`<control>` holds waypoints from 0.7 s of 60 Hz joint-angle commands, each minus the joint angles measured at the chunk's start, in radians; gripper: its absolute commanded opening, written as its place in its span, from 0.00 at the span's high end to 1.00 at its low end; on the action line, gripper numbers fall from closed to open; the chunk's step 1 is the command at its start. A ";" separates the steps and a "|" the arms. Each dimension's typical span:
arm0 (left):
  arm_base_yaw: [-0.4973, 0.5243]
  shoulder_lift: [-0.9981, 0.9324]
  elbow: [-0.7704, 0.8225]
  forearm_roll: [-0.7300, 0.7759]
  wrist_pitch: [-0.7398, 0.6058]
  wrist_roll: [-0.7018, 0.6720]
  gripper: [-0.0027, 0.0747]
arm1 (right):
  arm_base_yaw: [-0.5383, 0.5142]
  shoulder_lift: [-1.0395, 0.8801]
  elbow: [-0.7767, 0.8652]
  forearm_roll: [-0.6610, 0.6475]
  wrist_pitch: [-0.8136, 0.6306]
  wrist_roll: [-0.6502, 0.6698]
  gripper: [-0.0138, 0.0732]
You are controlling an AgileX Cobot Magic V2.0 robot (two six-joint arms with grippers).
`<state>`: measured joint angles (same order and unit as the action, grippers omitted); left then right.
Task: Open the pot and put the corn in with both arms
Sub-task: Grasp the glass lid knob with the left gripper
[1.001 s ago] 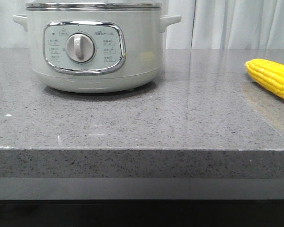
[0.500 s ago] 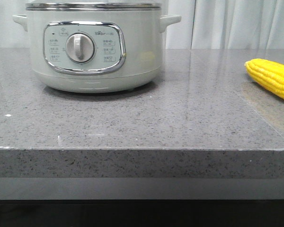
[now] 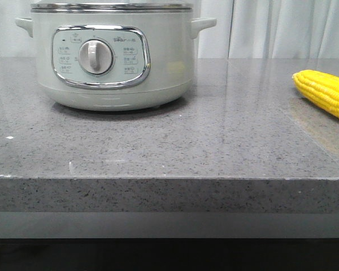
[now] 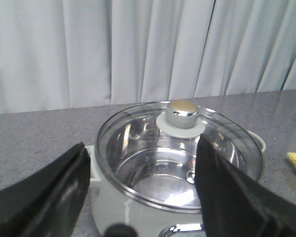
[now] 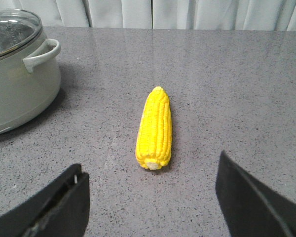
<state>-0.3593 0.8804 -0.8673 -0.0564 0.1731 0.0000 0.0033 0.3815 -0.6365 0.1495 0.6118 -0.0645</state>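
Nothing has shifted on the desk [image 3: 175,147] over the last second in the front view: the pot [image 3: 110,56] sits in the same spot at the back left and the corn [image 3: 325,93] in the same spot at the right edge, well apart from it. No arm shows in that view.

From the left wrist view, the left gripper [image 4: 143,197] hovers above the pot, its jaws part open with one dark finger on each side of the picture and nothing between them. A clear glass lid [image 4: 180,153] with a metal knob [image 4: 182,112] covers the pot, so it is not yet open; the steel inside shows through the glass.

From the right wrist view, the right gripper [image 5: 150,207] hangs over the desk with its jaws spread wide and empty. The corn lies flat on the grey speckled surface between the line of the two fingers, untouched, its cut end toward the gripper. One side handle [image 5: 42,54] of the pot points toward the corn.
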 commanded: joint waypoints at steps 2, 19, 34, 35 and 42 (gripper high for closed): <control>-0.043 0.105 -0.101 -0.008 -0.123 0.000 0.37 | -0.005 0.016 -0.028 0.009 -0.073 -0.003 0.21; -0.083 0.380 -0.322 -0.008 -0.141 0.000 0.37 | -0.005 0.016 -0.028 0.009 -0.073 -0.003 0.21; -0.092 0.577 -0.508 -0.056 -0.141 0.000 0.37 | -0.005 0.016 -0.028 0.009 -0.073 -0.003 0.21; -0.092 0.589 -0.515 -0.058 -0.141 0.000 0.37 | -0.005 0.016 -0.028 0.009 -0.073 -0.003 0.21; -0.092 0.647 -0.567 -0.071 -0.141 0.000 0.37 | -0.005 0.016 -0.028 0.009 -0.073 -0.003 0.21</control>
<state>-0.4453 1.5286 -1.3673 -0.1050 0.1201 0.0000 0.0033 0.3815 -0.6365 0.1517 0.6118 -0.0645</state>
